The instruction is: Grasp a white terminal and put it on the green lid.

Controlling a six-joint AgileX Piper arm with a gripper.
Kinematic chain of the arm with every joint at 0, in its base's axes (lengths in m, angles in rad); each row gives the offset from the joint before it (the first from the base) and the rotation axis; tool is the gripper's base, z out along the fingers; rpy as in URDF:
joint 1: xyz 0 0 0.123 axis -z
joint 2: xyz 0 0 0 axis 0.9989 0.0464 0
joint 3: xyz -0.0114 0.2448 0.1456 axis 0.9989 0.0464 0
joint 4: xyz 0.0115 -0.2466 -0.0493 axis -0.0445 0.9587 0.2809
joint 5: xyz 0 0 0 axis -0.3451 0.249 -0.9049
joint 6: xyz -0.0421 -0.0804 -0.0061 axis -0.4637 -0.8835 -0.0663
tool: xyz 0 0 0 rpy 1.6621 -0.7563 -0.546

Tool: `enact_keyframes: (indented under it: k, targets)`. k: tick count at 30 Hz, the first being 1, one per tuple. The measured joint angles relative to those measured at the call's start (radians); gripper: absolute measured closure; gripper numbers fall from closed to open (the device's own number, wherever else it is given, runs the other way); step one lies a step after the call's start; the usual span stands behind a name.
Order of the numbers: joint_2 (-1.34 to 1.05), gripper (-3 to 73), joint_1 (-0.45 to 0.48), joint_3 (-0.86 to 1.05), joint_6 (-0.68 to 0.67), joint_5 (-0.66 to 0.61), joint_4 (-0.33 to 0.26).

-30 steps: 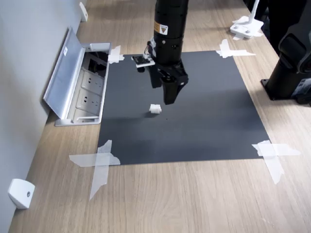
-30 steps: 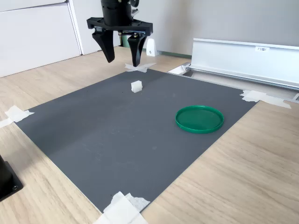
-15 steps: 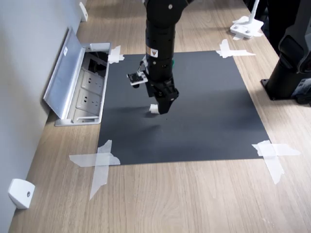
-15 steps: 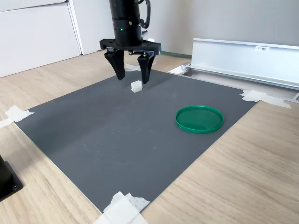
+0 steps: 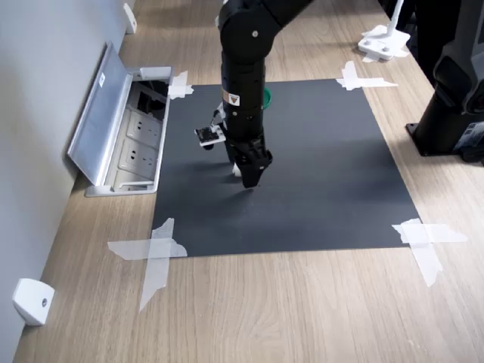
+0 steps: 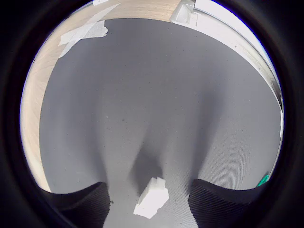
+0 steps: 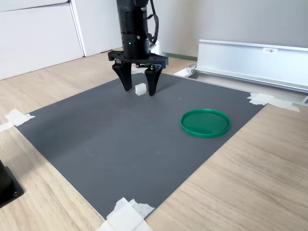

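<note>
The black arm's gripper [image 7: 139, 91] stands upright over a matte dark grey mat [image 7: 120, 144], its jaws spread wide with one finger on each side of the white terminal [image 7: 140, 89], which sits on the mat between them, apart from both; in the wrist view the small blocky white piece [image 6: 152, 198] lies between the two ribbed dark fingertips [image 6: 221, 202]. In the first exterior view the arm hides nearly all of the terminal and most of the green lid [image 5: 266, 96]. In the second exterior view the green lid [image 7: 205, 122], a flat round plastic disc with a raised rim, lies well apart toward the second exterior view's right, bare on the mat. White tape strips [image 5: 155, 253] pin the mat's corners to the pale wood-grain table [image 5: 302, 310]. An open metal socket box [image 5: 125, 136] with a raised lid flanks the mat at the first exterior view's left, and a white wedge-shaped block [image 5: 32, 301] sits near the table's edge.
</note>
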Motion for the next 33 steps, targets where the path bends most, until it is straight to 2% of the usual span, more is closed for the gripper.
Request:
enact_keyframes:
  k: [3, 10, 12, 16, 20, 28, 33]
  targets:
    - [0.0, 14.1, 0.0, 0.0, -0.002, 0.003, -0.012]
    - [0.007, 52.3, 0.0, 0.0, 0.001, 0.002, -0.033]
    - [0.008, 59.9, 0.0, -0.001, 0.005, 0.002, -0.03]
    - [-0.01, 60.1, 0.011, -0.001, 0.005, -0.006, -0.029]
    - [-0.075, 60.1, 0.069, -0.001, -0.046, -0.047, -0.029]
    - [-0.187, 60.1, 0.297, -0.002, -0.176, -0.154, 0.015]
    - [-0.195, 60.1, 0.462, -0.002, -0.26, -0.162, 0.037]
